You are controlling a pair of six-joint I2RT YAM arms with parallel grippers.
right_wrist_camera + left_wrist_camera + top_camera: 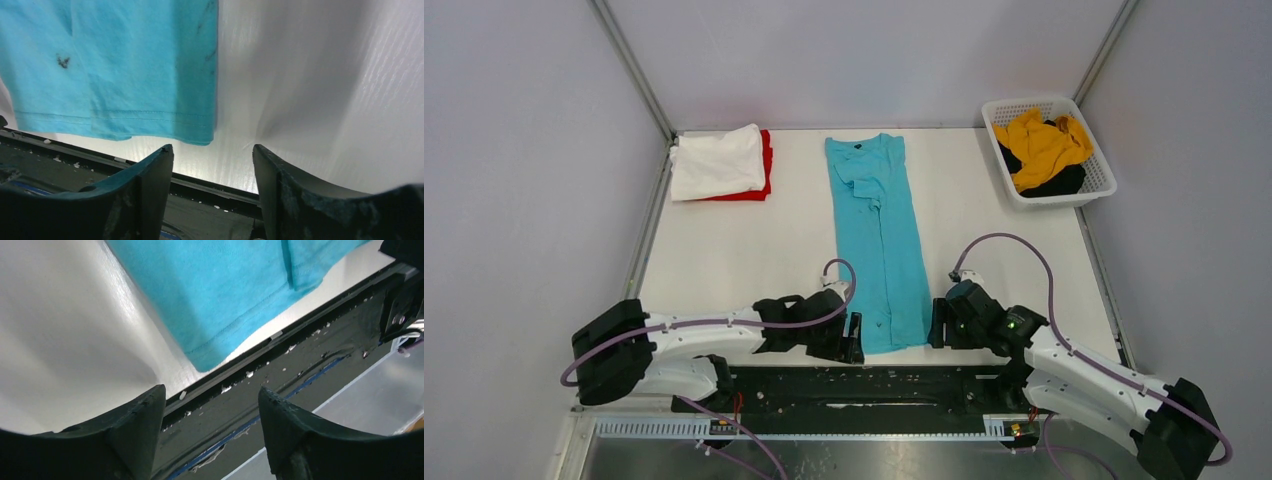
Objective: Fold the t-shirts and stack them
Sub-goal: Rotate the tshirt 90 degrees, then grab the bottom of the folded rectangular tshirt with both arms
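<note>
Basket [1069, 198], folded t-shirts [719, 160]: overhead only

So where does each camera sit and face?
Top external: high behind the robot, looking down at the turquoise t-shirt; left hand and right hand show.
Left wrist: low, facing the shirt's near-left hem corner; own fingers show.
Right wrist: low, facing the near-right hem corner; own fingers show.
Shared: that hem.
</note>
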